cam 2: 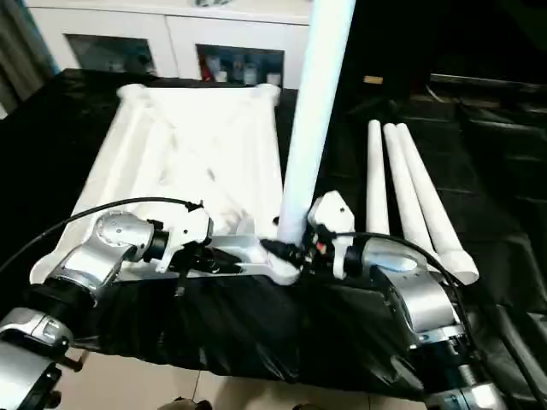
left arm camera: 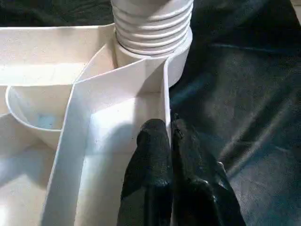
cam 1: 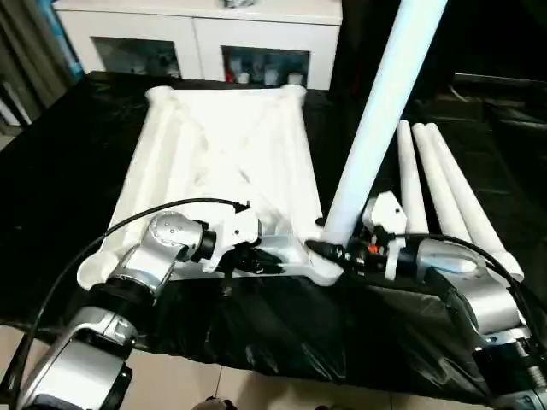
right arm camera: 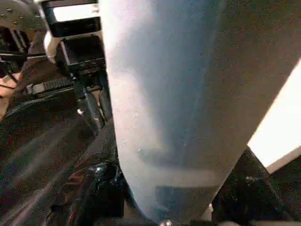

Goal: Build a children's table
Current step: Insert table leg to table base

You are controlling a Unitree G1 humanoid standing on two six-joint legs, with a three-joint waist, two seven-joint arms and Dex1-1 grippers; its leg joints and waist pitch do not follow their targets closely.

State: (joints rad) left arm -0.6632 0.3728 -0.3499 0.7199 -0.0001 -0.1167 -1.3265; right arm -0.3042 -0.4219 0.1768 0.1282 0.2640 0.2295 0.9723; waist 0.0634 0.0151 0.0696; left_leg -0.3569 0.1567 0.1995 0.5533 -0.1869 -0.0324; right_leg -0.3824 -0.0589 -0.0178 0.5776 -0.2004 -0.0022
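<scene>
The white table top (cam 1: 222, 145) lies upside down on the black cover, its ribbed underside facing up. One white leg (cam 1: 376, 120) stands upright, leaning slightly, with its threaded end (left arm camera: 153, 23) in the near right corner socket (left arm camera: 181, 61). My right gripper (cam 1: 329, 248) is shut on this leg just above the socket, and its black fingers (right arm camera: 101, 188) sit on either side of the tube. My left gripper (left arm camera: 162, 141) is shut on the thin wall of the top's near rim, a short way left of that socket.
Three loose white legs (cam 1: 444, 188) lie side by side on the black cover (cam 1: 68, 171), right of the top. A white cabinet with glass doors (cam 1: 197, 34) stands behind. The cover's front edge drops to a tiled floor (cam 1: 256, 389).
</scene>
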